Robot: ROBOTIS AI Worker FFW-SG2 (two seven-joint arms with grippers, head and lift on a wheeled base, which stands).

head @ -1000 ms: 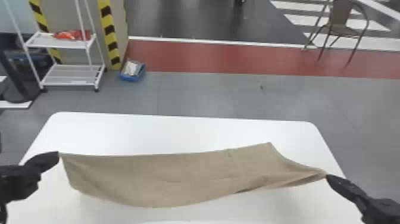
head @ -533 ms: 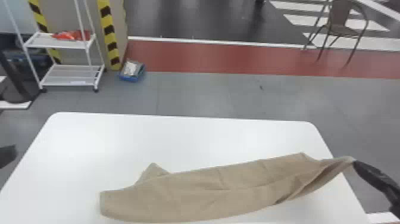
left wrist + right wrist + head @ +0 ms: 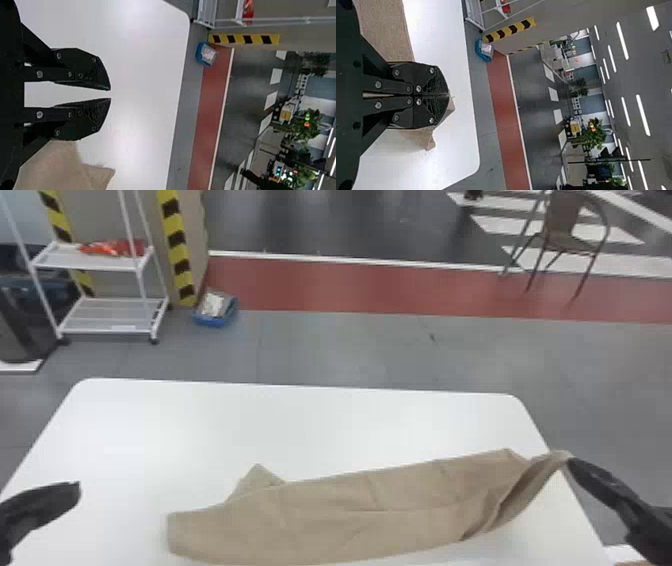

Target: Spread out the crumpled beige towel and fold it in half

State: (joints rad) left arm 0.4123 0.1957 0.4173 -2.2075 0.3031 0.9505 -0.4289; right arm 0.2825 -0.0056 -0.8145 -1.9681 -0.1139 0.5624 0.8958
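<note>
A white table (image 3: pixel 300 425) with 2 rounded far corners stands nearest; on the floor beyond are a white rack (image 3: pixel 111 330) with 2 shelves at the left and a brown armchair (image 3: pixel 565 220) at the right. The beige towel (image 3: pixel 340 520) lies creased along the table's near part, 1 corner poking up beside its left end, its right end raised. The right gripper (image 3: pixel 571 464) pinches that end between 2 closed fingers; the left gripper (image 3: pixel 74 490), empty, has its 2 fingers slightly parted.
</note>
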